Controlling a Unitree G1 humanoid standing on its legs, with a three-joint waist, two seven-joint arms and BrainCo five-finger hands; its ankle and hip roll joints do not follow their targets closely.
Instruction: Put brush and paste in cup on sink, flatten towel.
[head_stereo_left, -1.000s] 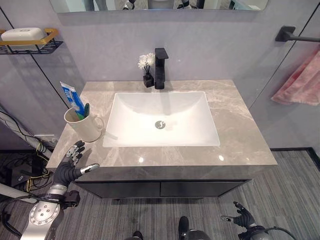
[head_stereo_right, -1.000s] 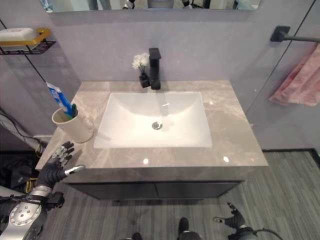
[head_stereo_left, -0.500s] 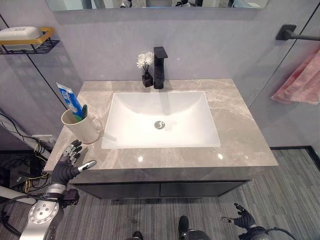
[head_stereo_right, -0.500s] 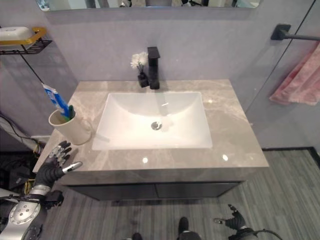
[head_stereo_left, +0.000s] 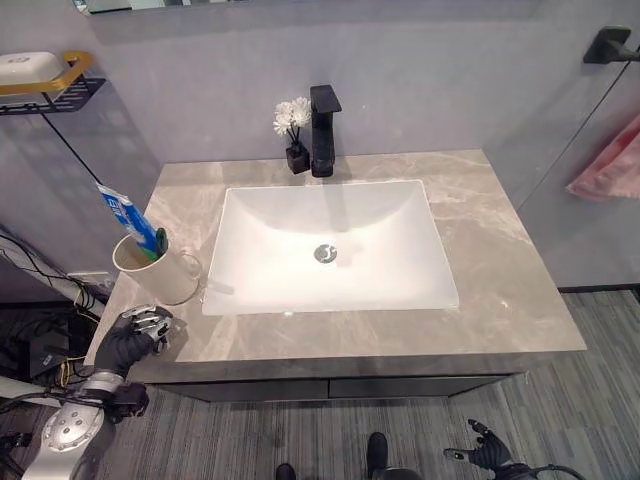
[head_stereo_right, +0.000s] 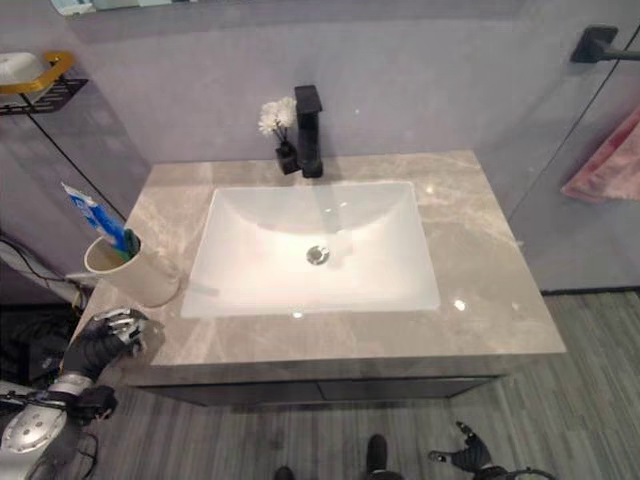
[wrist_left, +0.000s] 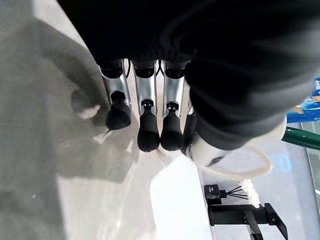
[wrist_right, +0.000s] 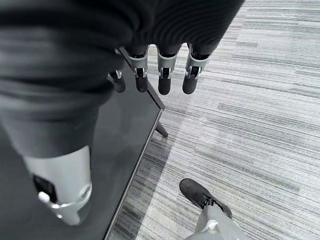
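Observation:
A cream cup (head_stereo_left: 165, 278) stands on the grey marble counter (head_stereo_left: 480, 260), left of the white basin (head_stereo_left: 330, 250). A blue and white paste tube (head_stereo_left: 127, 215) and a green brush (head_stereo_left: 160, 241) stick up out of the cup. My left hand (head_stereo_left: 135, 336) rests at the counter's front left corner, just in front of the cup, its fingers (wrist_left: 146, 125) curled with nothing in them. Low by the floor, my right hand (head_stereo_left: 480, 458) hangs with its fingers spread. A pink towel (head_stereo_left: 606, 170) hangs bunched under a black bar (head_stereo_left: 606, 45) on the right wall.
A black faucet (head_stereo_left: 323, 130) and a small vase of white flowers (head_stereo_left: 292, 120) stand behind the basin. A wire shelf with a soap bar (head_stereo_left: 40, 72) sticks out from the left wall. A dark cabinet (head_stereo_left: 330, 386) lies below the counter.
The camera has turned, so the whole scene has shifted. My left hand's fingers, spread before, have curled in; the hand stays at the counter's front left corner. Cup and towel unchanged.

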